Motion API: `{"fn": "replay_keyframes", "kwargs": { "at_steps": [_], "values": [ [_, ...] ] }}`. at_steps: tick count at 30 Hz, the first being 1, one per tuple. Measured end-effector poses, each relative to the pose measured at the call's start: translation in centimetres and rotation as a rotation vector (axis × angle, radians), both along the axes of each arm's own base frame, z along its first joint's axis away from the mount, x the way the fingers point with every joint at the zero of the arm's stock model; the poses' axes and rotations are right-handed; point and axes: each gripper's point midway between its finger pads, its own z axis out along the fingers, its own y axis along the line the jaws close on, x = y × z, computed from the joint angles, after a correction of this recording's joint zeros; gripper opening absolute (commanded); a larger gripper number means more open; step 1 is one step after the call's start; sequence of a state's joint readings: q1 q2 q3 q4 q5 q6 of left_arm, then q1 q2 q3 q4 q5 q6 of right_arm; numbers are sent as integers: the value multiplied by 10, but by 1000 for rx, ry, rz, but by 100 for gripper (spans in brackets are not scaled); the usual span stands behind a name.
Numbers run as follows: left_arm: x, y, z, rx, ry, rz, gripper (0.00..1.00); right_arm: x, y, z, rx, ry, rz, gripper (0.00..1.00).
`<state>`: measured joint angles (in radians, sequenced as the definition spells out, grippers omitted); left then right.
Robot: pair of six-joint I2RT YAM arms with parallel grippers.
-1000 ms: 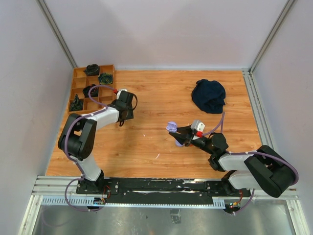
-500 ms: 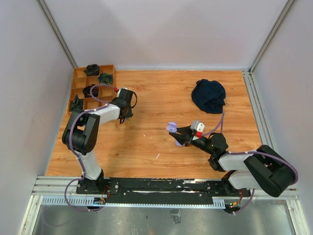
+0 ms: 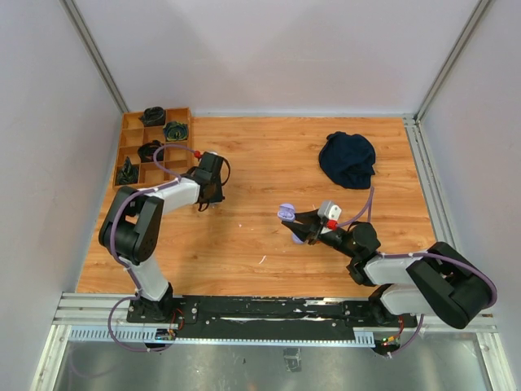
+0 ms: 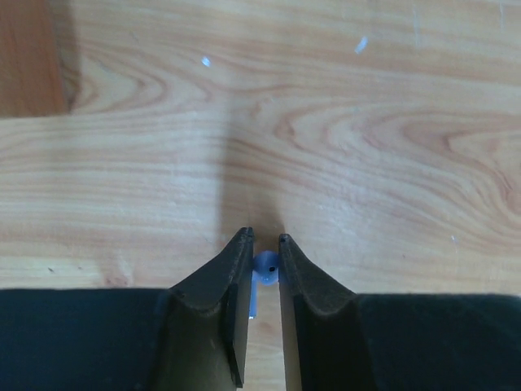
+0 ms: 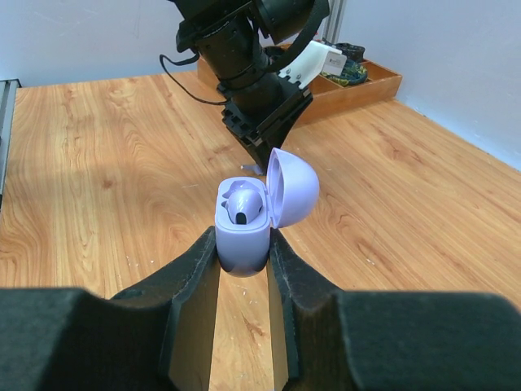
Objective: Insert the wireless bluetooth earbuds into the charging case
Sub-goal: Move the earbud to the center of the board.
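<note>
Overhead covers table (image 3: 269, 155); wrist views close; right wrist faces left arm (image 5: 236, 49)

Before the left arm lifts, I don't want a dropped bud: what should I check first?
1. left gripper shut on the lilac earbud at table level: ok.
2. How deep that pinch sits on the bud: cannot tell.
3. right gripper shut on the charging case: ok.
4. Case lid open: ok.
5. seated earbud lying in the case: ok.
6. Free slot beside it for the second bud: cannot tell.
</note>
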<state>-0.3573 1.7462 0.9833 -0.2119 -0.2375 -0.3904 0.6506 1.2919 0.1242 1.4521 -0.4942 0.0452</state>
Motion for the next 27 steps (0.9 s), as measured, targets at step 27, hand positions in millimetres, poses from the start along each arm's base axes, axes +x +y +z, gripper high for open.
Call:
{"fn": "replay_keyframes", "kwargs": {
  "at_steps": [27],
  "values": [
    [-78, -33, -2, 23, 129, -151, 30, -1, -1, 1, 3, -3, -1, 5]
  ]
}}
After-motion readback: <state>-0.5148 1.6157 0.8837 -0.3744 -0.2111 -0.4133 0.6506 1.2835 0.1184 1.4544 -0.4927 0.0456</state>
